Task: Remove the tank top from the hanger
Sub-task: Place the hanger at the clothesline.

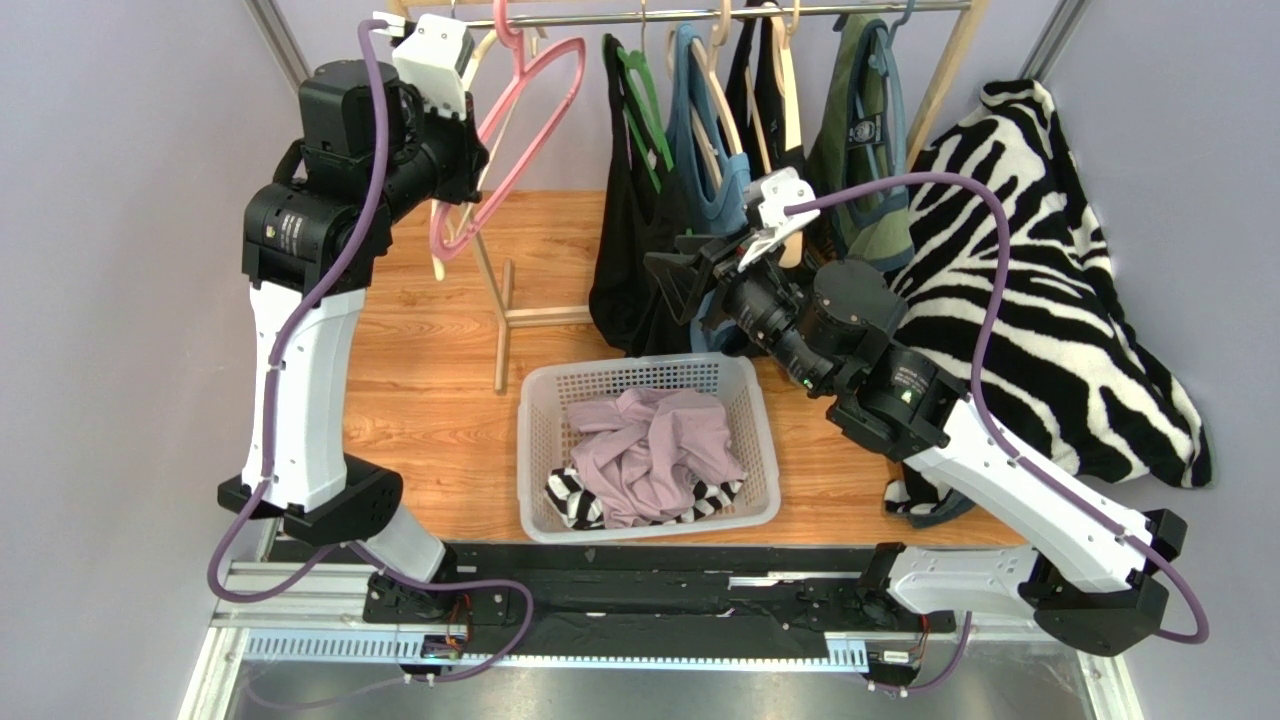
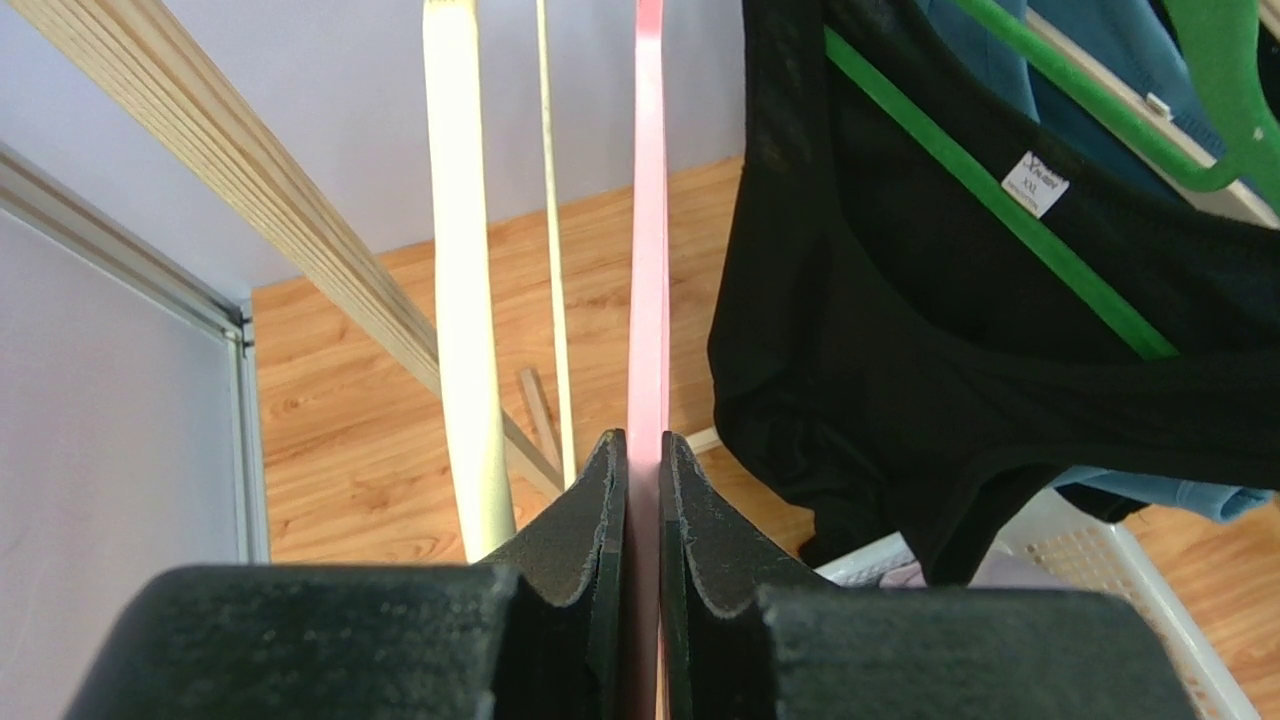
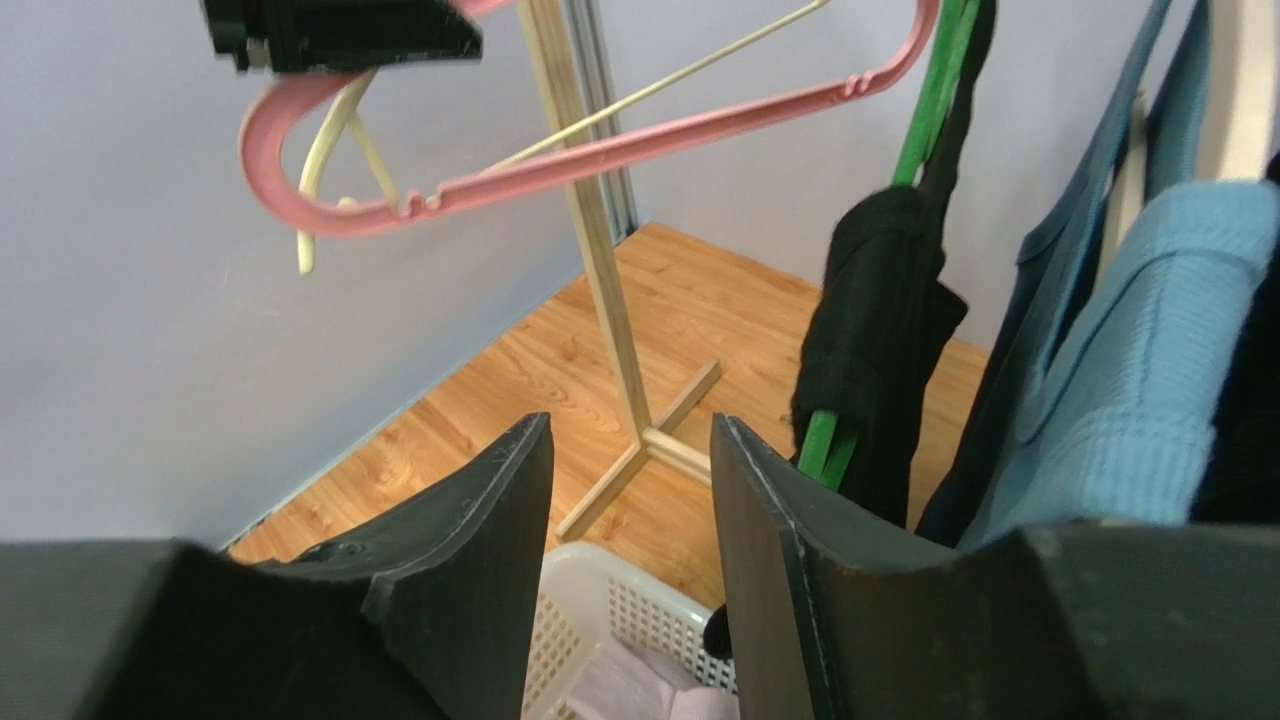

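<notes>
My left gripper [image 2: 643, 443] is shut on the left shoulder of a bare pink hanger [image 1: 519, 113], held up and tilted at the left end of the rail. A pink garment [image 1: 654, 443] lies crumpled in the white basket [image 1: 534, 450]. A black tank top [image 1: 631, 240] hangs on a green hanger [image 1: 643, 98] just right of the pink hanger [image 3: 601, 150]. My right gripper [image 3: 631, 435] is open and empty, above the basket's far rim and close beside the black tank top [image 3: 872, 330].
Blue tops [image 1: 706, 135] and darker garments hang further right on the wooden rack [image 1: 721, 15]. A cream hanger [image 2: 458, 270] hangs left of the pink one. A zebra-print cloth [image 1: 1037, 270] is draped at the right. The rack's foot [image 1: 511, 323] stands behind the basket.
</notes>
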### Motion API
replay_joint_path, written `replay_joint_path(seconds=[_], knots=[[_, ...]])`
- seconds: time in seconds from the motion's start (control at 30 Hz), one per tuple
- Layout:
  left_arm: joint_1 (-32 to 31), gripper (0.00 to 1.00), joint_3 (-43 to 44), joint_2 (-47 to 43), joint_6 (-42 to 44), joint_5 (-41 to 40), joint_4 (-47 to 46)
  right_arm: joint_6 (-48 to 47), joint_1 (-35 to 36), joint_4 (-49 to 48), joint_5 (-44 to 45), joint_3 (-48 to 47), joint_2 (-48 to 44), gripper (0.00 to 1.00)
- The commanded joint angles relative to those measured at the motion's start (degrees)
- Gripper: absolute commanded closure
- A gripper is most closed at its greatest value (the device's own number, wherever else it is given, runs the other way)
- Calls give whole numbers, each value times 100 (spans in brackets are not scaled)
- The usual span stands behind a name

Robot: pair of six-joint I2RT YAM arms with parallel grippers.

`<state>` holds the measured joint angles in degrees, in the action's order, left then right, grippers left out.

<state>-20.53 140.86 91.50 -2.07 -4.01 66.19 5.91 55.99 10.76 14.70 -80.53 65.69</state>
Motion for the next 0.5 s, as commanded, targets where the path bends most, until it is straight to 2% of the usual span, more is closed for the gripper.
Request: replay_joint_path(seconds=[0.0, 0.07, 0.1, 0.13, 0.33, 0.47], knots=[[23, 73, -277, -299, 92, 119, -98, -160, -18, 30, 524, -838, 294, 51], [23, 41, -348, -457, 189, 260, -63, -213, -26, 189, 736, -1104, 470, 47], [23, 7, -392, -519, 198, 356, -37, -292, -26, 233, 814, -1401, 654, 46], [23, 4, -436, -580, 198, 366, -28, -327, -35, 311, 937, -1543, 769, 44], [23, 3, -1086, -1423, 470, 857, -168, -267, -289, 970, 930, -2772, 1595, 35], [14, 3, -1455, -1846, 611, 1157, -186, -47, -448, 1340, 912, -3082, 1929, 29]])
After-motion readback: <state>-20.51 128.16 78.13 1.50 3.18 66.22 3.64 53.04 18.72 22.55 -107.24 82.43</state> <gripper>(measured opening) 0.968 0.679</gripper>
